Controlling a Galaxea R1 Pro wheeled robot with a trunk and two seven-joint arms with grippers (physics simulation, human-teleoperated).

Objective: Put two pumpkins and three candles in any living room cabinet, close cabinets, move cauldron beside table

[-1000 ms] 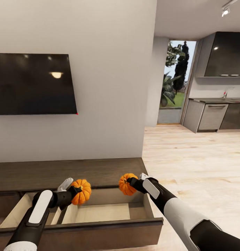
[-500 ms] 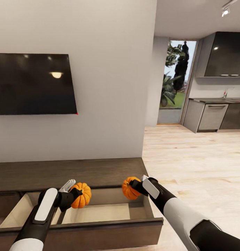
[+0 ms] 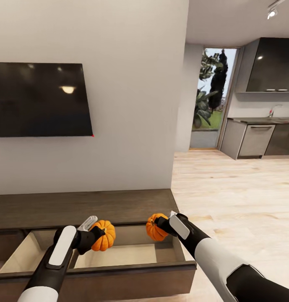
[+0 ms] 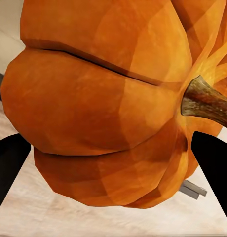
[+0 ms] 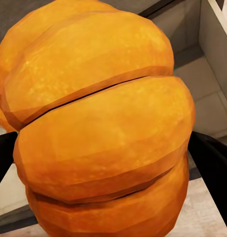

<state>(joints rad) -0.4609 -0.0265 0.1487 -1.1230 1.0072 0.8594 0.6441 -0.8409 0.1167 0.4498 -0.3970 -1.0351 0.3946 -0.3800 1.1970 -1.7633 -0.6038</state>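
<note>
Head view: my left gripper (image 3: 95,236) and right gripper (image 3: 159,224) each clamp a pumpkin over the cabinet's open drawer (image 3: 119,255); neither deposited; candles, cauldron outstanding.

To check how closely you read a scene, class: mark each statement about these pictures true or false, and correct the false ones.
1. Each gripper holds a pumpkin. True: the left gripper holds the left pumpkin, and the right gripper holds the right pumpkin.
2. The cabinet's drawer is shut. False: the drawer is pulled open, showing its pale inside.
3. Both pumpkins lie on the drawer floor. False: both are held up over the open drawer.
4. A dark screen hangs on the wall above the cabinet. True: the screen hangs above the cabinet.
5. A candle lies in the drawer. False: the visible drawer floor is bare.
</note>
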